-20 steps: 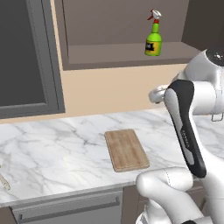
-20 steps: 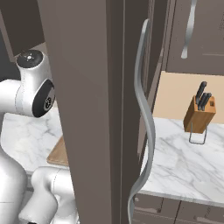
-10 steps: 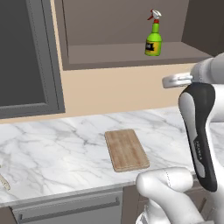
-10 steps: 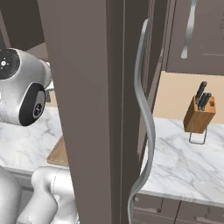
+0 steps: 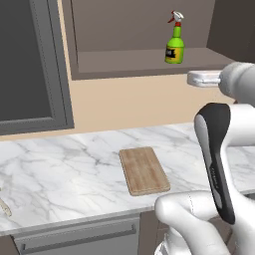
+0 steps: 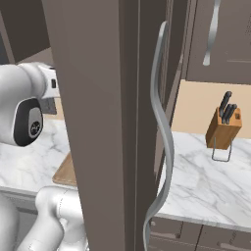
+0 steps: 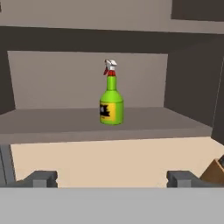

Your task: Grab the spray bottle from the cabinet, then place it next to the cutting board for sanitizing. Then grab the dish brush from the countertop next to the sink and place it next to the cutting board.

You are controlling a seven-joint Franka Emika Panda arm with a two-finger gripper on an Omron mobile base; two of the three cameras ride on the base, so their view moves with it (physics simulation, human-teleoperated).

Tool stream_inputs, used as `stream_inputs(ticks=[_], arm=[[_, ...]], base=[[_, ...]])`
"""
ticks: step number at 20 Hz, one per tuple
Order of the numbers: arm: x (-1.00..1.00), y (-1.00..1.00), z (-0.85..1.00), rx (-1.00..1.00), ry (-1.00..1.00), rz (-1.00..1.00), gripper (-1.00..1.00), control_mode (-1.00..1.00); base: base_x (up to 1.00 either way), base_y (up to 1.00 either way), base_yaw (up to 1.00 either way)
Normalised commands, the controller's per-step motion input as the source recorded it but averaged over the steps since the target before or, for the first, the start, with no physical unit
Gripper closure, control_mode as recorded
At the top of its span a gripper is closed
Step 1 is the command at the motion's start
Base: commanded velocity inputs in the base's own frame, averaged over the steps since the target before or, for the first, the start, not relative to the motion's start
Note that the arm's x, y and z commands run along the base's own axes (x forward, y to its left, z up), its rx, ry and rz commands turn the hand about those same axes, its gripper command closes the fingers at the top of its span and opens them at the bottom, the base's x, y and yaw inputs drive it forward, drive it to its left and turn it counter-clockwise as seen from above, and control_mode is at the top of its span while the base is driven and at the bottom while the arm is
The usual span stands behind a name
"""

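Observation:
The green spray bottle [image 5: 175, 41] with its white-and-red nozzle stands upright on the shelf floor of the open taupe cabinet [image 5: 124, 62]. In the hand view the spray bottle [image 7: 111, 100] is straight ahead at mid-shelf. My gripper [image 7: 112, 179] is open, empty, below the shelf edge and well short of the bottle. From the left base my gripper [image 5: 195, 77] hangs just under the shelf's right end. The wooden cutting board [image 5: 144, 170] lies flat on the marble countertop [image 5: 74, 164]. A thin pale handle, apparently the dish brush [image 5: 4, 205], lies at the counter's far left edge.
The cabinet's open door [image 6: 98, 122] with a curved metal handle [image 6: 164, 132] stands in the foreground of the right base view. A knife block [image 6: 224, 128] sits on the counter to the right. A dark grey framed panel [image 5: 30, 64] hangs left of the cabinet.
The arm has risen and swung to the right, lifting the hand from below the shelf up to just under its front edge. The bottle and board have not moved.

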Motion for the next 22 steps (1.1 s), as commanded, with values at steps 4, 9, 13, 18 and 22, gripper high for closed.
stream_inputs(ticks=[4,9,13,18,22], arm=[[0.00,-0.02,0.47,0.00,-0.35,0.00,-1.00,-1.00],[0.07,-0.01,0.42,0.00,-0.13,0.00,-1.00,-1.00],[0.31,0.00,0.33,0.00,0.03,0.00,-1.00,-1.00],[0.36,-0.04,0.23,0.00,0.05,0.00,-1.00,-1.00],[0.51,-0.09,0.00,0.00,0.07,0.01,-1.00,-1.00]], base=[[0.00,0.00,0.00],[0.00,0.00,0.00],[0.00,0.00,0.00],[0.00,0.00,0.00],[0.00,0.00,0.00]])
